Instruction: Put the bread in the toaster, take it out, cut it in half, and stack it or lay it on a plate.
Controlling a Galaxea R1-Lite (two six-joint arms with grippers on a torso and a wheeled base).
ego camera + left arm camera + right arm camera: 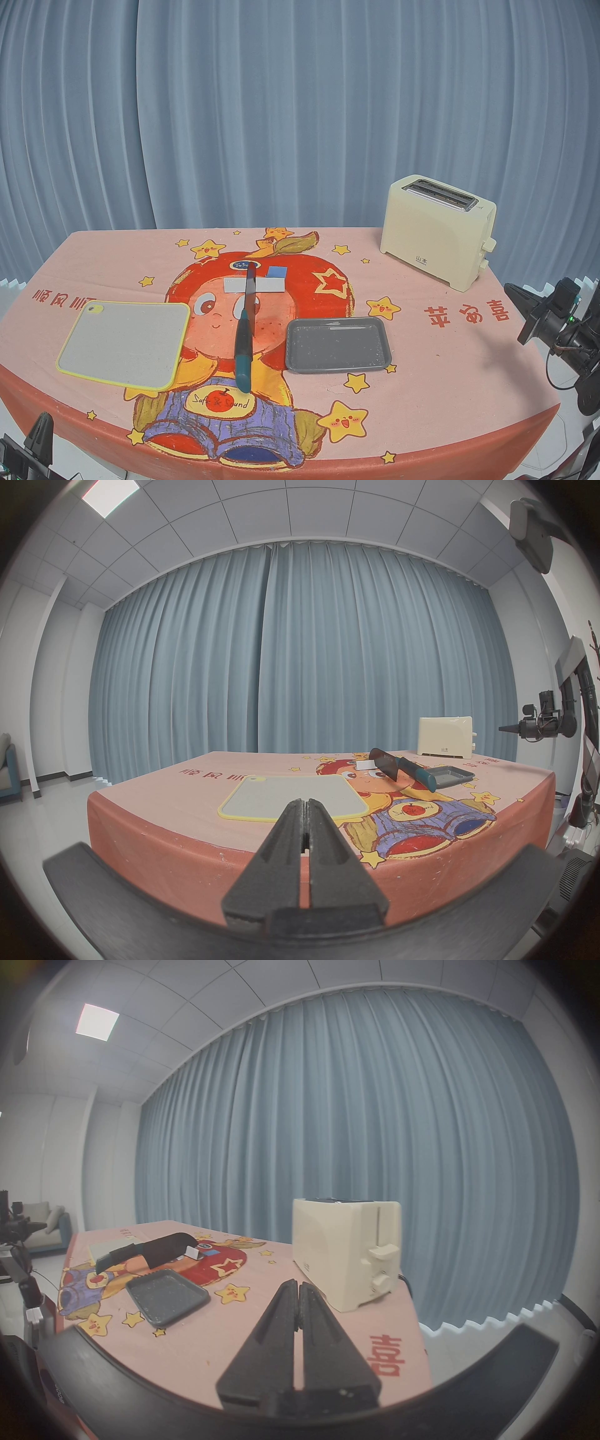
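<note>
While both sets of jaws stand closed, left gripper [306, 810] hangs off the table's [437, 387] near-left corner, right gripper [297, 1289] off its right edge. Toaster [437, 231], small mark in front, stands far right; knife [245, 325] lies between board [125, 342] and plate [337, 344].

Gap between toaster [437, 234] and plate [337, 344]; knife [244, 337] (blade propped) blocks lane between board [125, 344], plate.

Red characters mark the tablecloth [437, 381]; the toaster [437, 232] bears print.

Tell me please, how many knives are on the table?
1. The knife lies between the cutting board and the grey tray, its blade across a white block. No other seems hidden.
</note>
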